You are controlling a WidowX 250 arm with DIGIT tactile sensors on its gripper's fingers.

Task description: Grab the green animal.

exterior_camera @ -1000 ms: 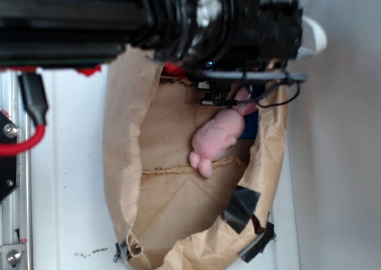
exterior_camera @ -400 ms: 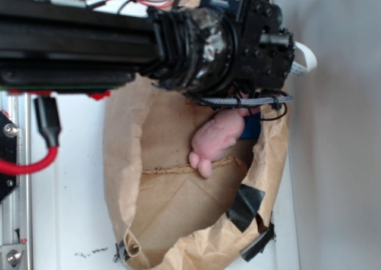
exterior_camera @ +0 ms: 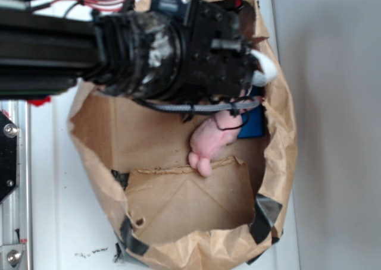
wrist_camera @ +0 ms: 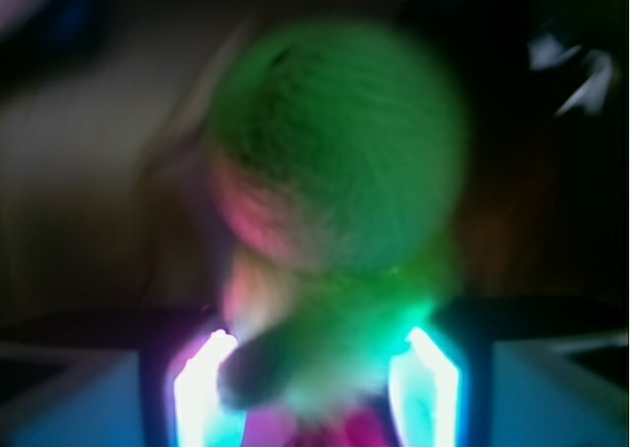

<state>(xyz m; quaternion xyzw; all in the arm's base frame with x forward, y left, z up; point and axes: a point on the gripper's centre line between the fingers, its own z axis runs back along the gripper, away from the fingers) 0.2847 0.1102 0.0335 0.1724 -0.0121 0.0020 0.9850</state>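
Arm: black, entering from the left of the exterior view, lying across the upper part of the frame; wrist housing over the upper half of the bag, hiding what lies beneath it.

Bag: brown paper, rim rolled down into a wide open mouth, patched with dark tape along the lower rim; sits on a white surface. A folded paper flap lies on its floor toward the lower side.

Bunny: pink plush, inside the bag, just below the wrist housing, feet pointing down toward the flap; a black cable crosses its upper body.

Blue item: flat, inside the bag, just right of the bunny, partly hidden; kind cannot be told.

Green animal: seen only in the blurred wrist view; rounded dark-green head with a pale pinkish face patch fills the centre, lighter shaggy body runs down between the two fingers.

Gripper: fingers lit at either side of the animal's lower body, pressed close against it; jaws clenched on the toy.
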